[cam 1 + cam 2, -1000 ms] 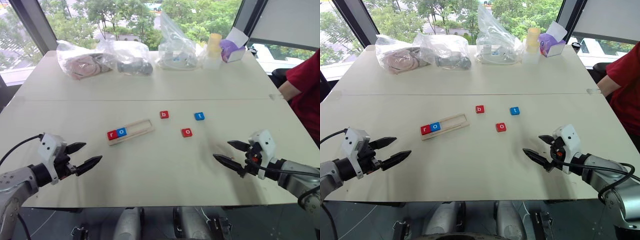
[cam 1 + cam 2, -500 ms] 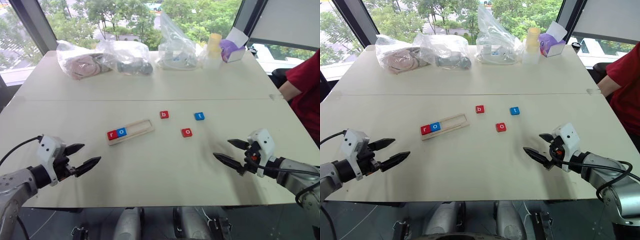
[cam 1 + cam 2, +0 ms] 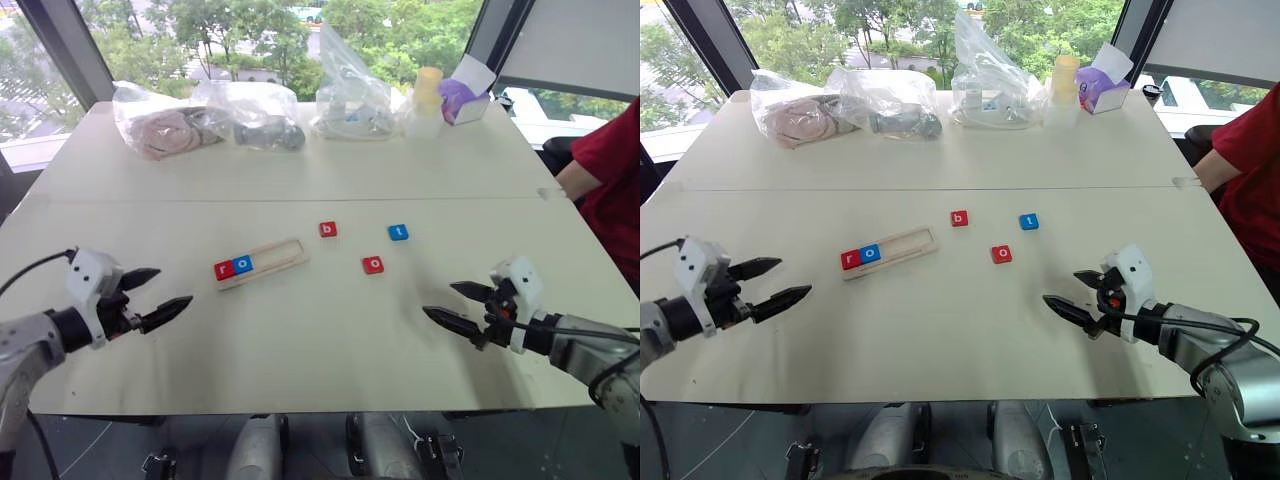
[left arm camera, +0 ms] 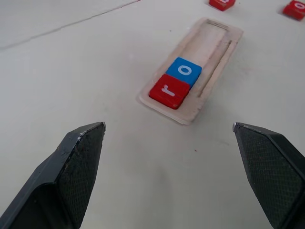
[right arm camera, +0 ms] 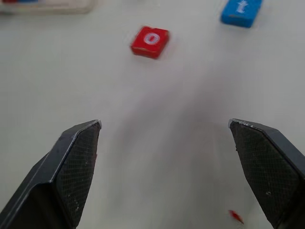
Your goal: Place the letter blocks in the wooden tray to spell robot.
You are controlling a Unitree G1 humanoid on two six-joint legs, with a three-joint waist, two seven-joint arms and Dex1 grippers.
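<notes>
Both grippers, left [image 3: 158, 291] and right [image 3: 452, 304], hover empty with fingers spread near the worktop's [image 3: 300, 340] front edge; wooden tray [image 3: 262, 264] mid-worktop holds red r [image 3: 224, 269], blue o [image 3: 243, 264]; risk: grabbing red o [image 3: 373, 265] before red b [image 3: 328, 229], misspelling.

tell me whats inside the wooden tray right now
Inside the wooden tray, a red r block and a blue o block sit together at its left end. The remaining groove is bare; nothing is covered.

Open left hand [image 4: 169, 126] facing wooden tray [image 4: 212, 45]
</notes>
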